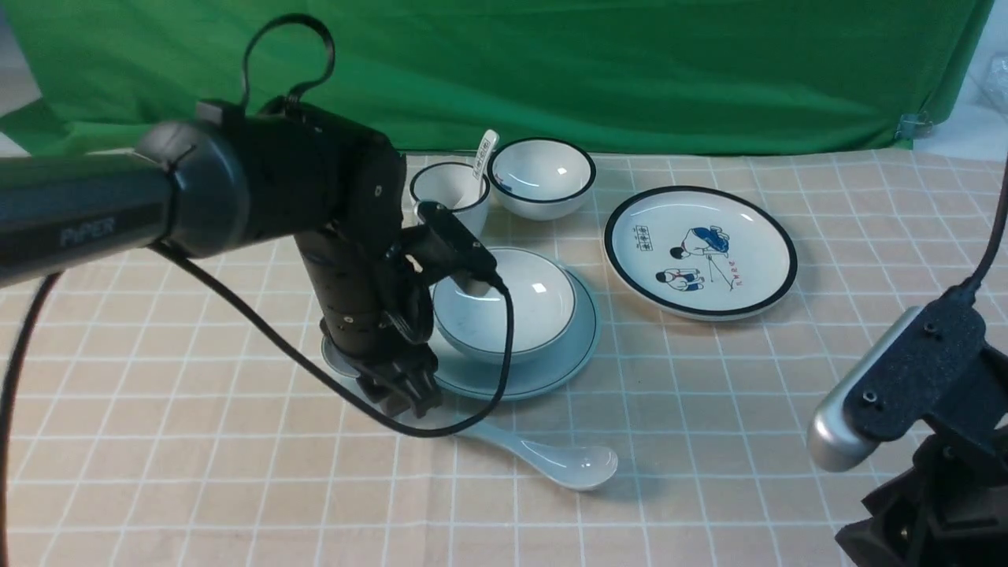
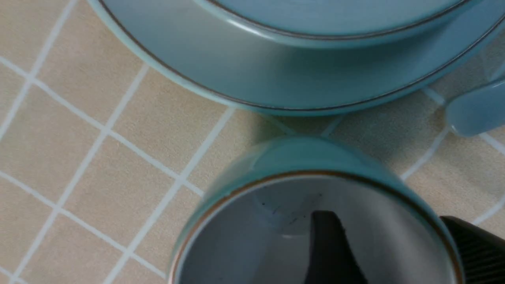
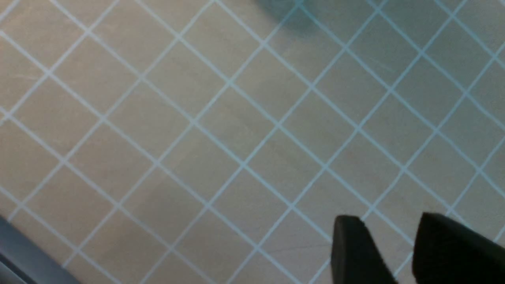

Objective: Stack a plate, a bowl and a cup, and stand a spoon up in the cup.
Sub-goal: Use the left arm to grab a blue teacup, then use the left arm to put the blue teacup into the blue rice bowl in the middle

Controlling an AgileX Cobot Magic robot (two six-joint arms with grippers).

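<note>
The pale blue-grey bowl [image 1: 508, 309] sits on the pale blue-grey plate [image 1: 563, 354] at mid-table; both fill the top of the left wrist view, bowl [image 2: 335, 15] above plate [image 2: 252, 75]. The cup [image 2: 276, 165] stands beside the plate; in the front view only a sliver of the cup [image 1: 337, 361] shows behind my left arm. My left gripper [image 2: 384, 221] [image 1: 405, 390] is open, one finger inside the cup and one outside its wall. The white spoon [image 1: 555, 461] lies on the cloth in front of the plate. My right gripper [image 3: 388, 223] is open and empty over bare cloth.
At the back stand a white black-rimmed cup [image 1: 441, 193] with a printed spoon [image 1: 484, 157] in it, a white black-rimmed bowl [image 1: 541, 177] and a cartoon plate [image 1: 699, 252]. My right arm [image 1: 921, 441] is at the front right. A green curtain hangs behind.
</note>
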